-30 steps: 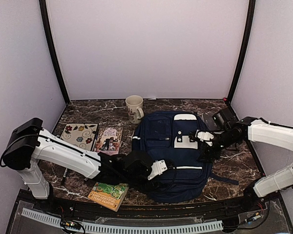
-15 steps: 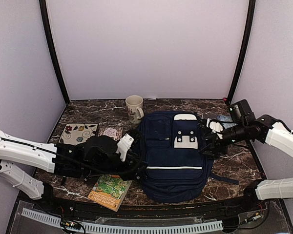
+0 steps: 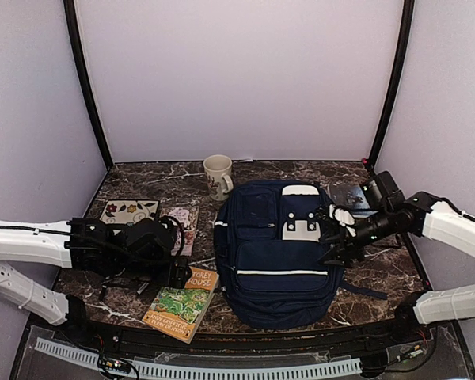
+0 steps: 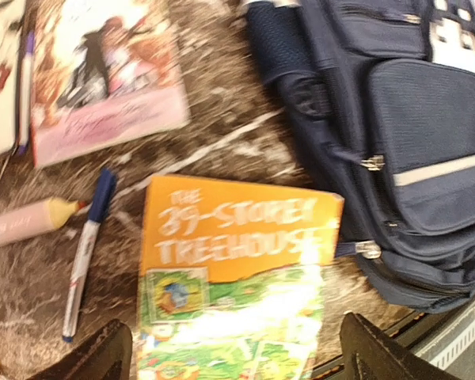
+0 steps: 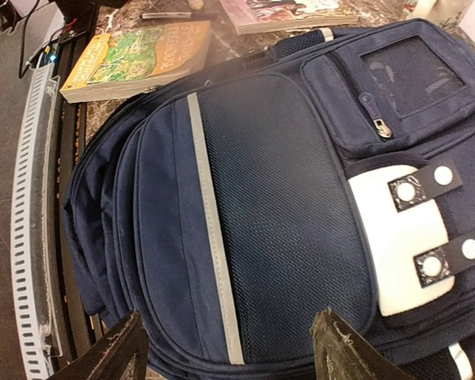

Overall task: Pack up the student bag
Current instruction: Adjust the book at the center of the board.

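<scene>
Because the bag (image 3: 277,253) is soft cloth rather than a stiff case, we judge that it will sag and fold wherever we pinch it, and its mouth will not stand open without help. It lies flat on the desk (image 3: 372,277), front side up. Its top faces the far wall, its bottom is close to the near edge, and every zip we can see looks closed.

Our right hand (image 5: 229,348) hovers over the bag's front pocket with its fingers spread wide, and it holds nothing. Our left hand (image 4: 237,356) is also wide open and empty, and it hangs above the orange book (image 4: 237,261) that lies just beside the bag's left flank.

The mesh front panel gives little to grip, and we expect the fingers would slide off it. The better holds are the small metal zip pulls (image 4: 372,162) on the side seams, though they are tiny and call for a fine pinch. A fold of cloth at the top by the white handle patch (image 3: 300,190) would also serve. In our judgement one hand should hold that top edge taut while the other draws a zip. The bag looks light and would probably slide on the smooth marble if tugged with one hand only.
</scene>
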Controlling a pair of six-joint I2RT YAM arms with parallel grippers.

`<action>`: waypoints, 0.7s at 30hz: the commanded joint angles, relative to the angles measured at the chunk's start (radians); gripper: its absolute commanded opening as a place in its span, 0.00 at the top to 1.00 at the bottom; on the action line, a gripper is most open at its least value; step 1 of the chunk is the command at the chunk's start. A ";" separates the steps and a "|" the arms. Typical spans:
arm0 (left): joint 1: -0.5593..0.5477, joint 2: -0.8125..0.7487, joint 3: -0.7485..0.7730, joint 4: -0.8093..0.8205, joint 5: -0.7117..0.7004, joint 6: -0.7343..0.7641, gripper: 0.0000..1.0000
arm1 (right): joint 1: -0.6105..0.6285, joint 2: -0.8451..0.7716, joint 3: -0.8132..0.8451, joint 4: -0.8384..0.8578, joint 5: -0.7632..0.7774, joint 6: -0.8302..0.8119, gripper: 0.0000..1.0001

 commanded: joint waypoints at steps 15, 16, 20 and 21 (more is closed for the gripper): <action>0.391 -0.166 -0.255 0.041 0.449 -0.006 0.20 | 0.481 0.575 0.417 0.374 0.088 0.362 0.36; 0.393 -0.156 -0.257 0.051 0.463 0.002 0.20 | 0.503 0.613 0.445 0.385 0.087 0.385 0.38; 0.397 -0.117 -0.268 0.069 0.509 0.002 0.23 | 0.573 0.722 0.518 0.443 0.126 0.435 0.43; 0.397 -0.112 -0.271 0.067 0.509 0.000 0.23 | 0.585 0.742 0.522 0.460 0.138 0.444 0.45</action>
